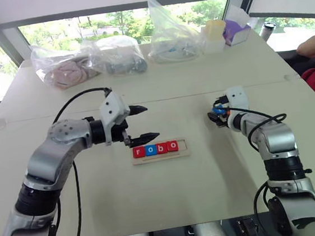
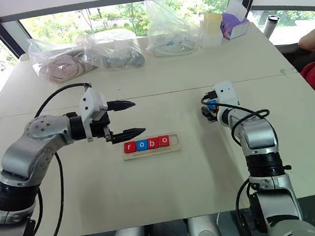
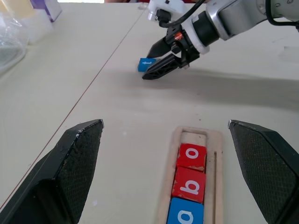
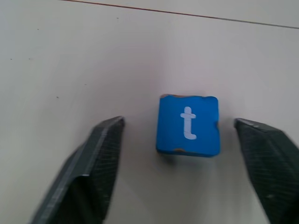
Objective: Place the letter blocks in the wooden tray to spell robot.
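**Four tiles seated, the blue "t" still loose on the table**

Four small flat square letter blocks (image 1: 155, 148), red r, blue o, red b, red o, sit in a row in the long pale wooden tray (image 1: 160, 157), packed toward its left end so the one empty slot is at the right end. That gap is where the last tile belongs.

The blue "t" block (image 4: 188, 124) lies flat on the pale tabletop (image 1: 210, 191), well to the right of the tray and slightly farther away. The right gripper (image 1: 218, 116) straddles it, a black finger on either side, neither pad visibly touching; its jaws stand partly open around the tile, gripping nothing yet. The straddle looks like the set-up for a pinch across the block's sides.

The left gripper (image 1: 143, 122) hangs wide open and empty just left of and above the tray, clear of the row.

Bare table lies between block and tray, so the carry leftward is unobstructed. Clear plastic bags (image 1: 117, 55) stay along the far edge.
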